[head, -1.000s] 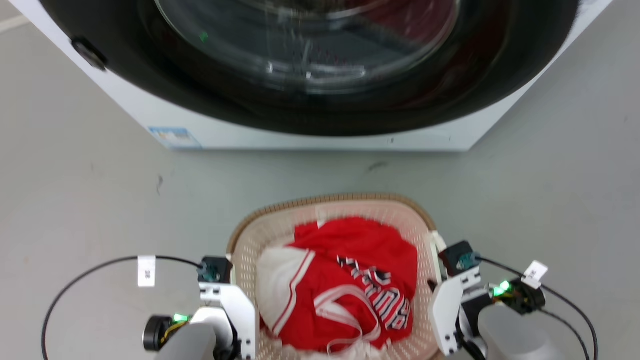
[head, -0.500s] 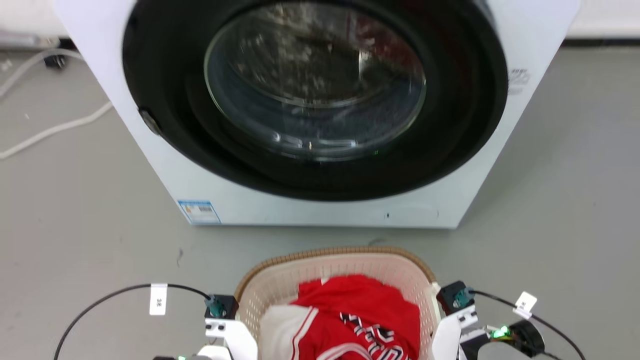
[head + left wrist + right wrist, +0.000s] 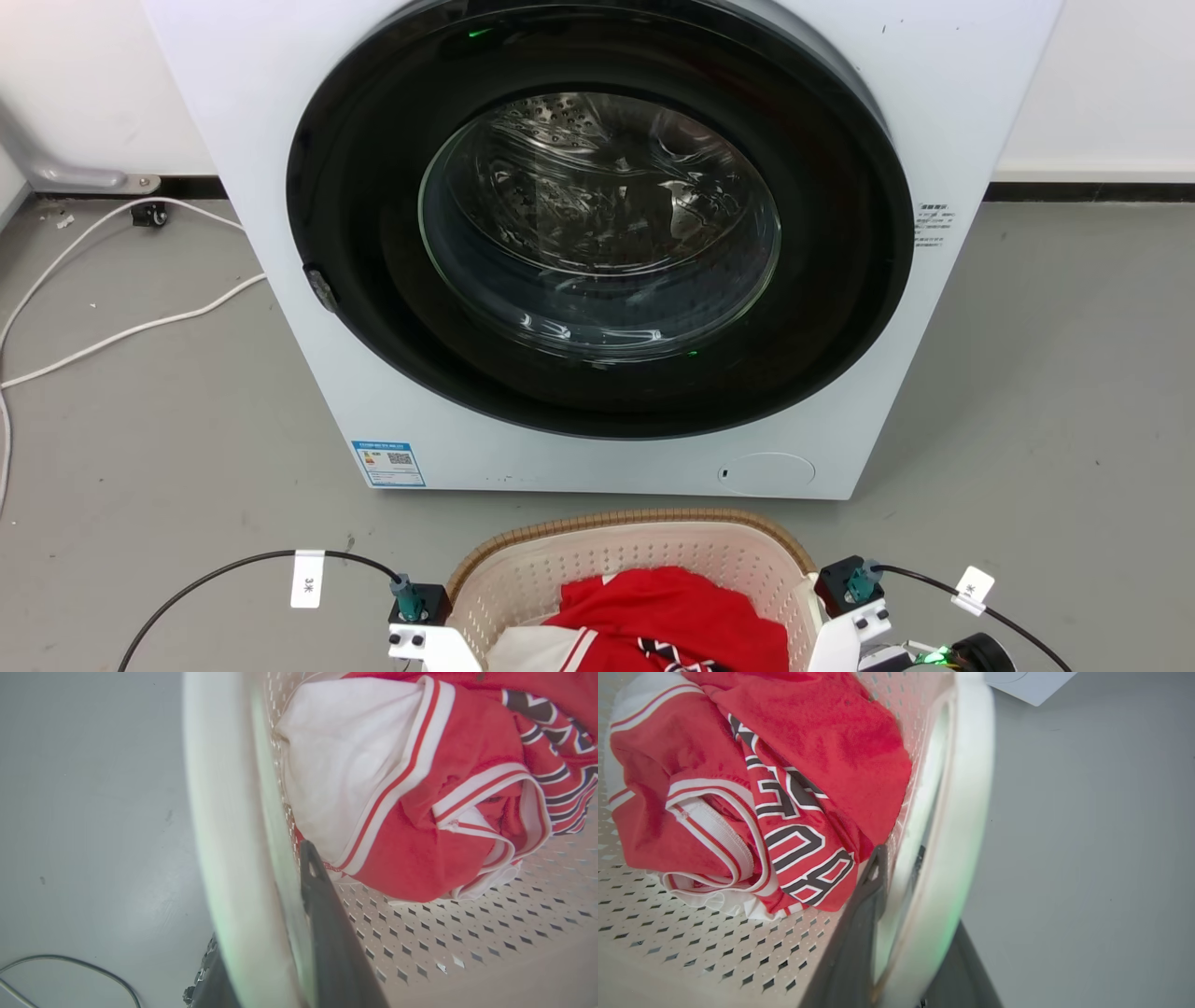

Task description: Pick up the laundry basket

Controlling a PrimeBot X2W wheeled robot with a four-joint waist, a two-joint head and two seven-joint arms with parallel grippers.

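The laundry basket [image 3: 560, 571], cream perforated plastic with a brown woven rim, sits at the bottom centre of the head view and holds a red and white jersey [image 3: 677, 605]. In the left wrist view my left gripper [image 3: 261, 882] straddles the basket's white left handle [image 3: 219, 812], with one dark finger [image 3: 322, 914] inside the wall and the other outside. My right gripper [image 3: 915, 877] clamps the white right handle [image 3: 966, 788] the same way, with its inner finger [image 3: 871, 882] beside the jersey [image 3: 822, 732]. Both grippers are shut on the handles.
A white front-loading washing machine [image 3: 308, 308] with its round dark glass door shut stands just beyond the basket. White cables [image 3: 112, 331] trail over the grey floor at the left. Black wrist cables [image 3: 215, 567] loop beside each arm.
The head camera has tilted up: the washing machine and the basket have slid down the picture. Both grippers stay at the basket's sides as before.
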